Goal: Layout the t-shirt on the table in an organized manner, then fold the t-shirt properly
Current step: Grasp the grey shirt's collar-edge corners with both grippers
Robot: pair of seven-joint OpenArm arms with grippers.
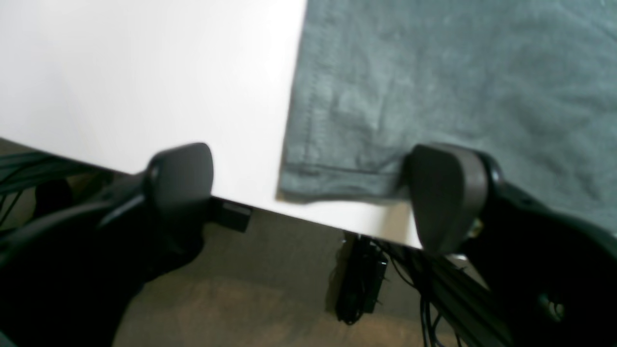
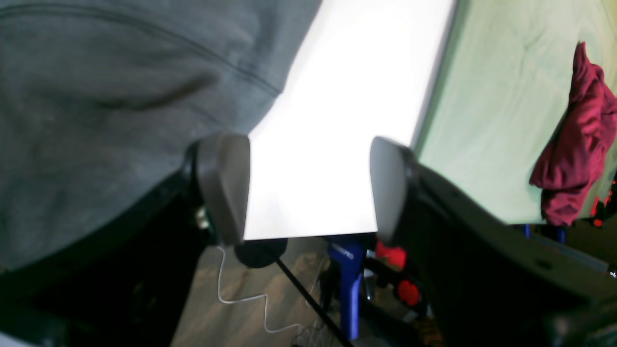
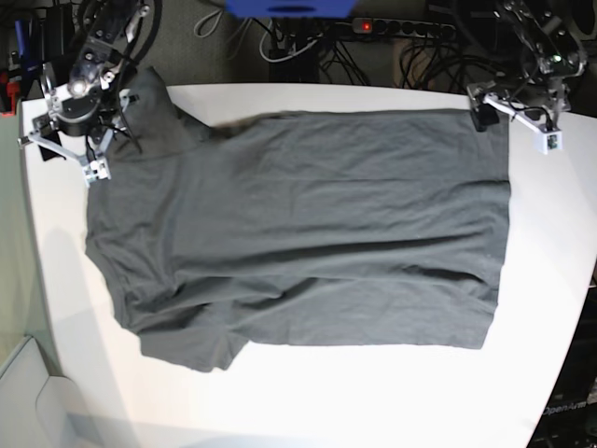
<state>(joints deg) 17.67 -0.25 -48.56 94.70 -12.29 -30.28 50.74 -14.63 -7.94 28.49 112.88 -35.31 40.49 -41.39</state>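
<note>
Soft charcoal t-shirt spread flat on smooth white table; left gripper and right gripper poised wide, empty, at far corners.

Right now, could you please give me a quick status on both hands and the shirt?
Left hand open, at the hem corner. Right hand open, by the sleeve, holding nothing. Shirt spread flat on the table, not yet folded. Nothing in the way.

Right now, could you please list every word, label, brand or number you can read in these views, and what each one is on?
"OpenArm": faint pale lettering on the dark surface off the table's bottom right corner in the base view; partly cut off.
Blue upright part under the table, right wrist view: pale marking, too blurred to read.
The t-shirt: no print visible.
</note>
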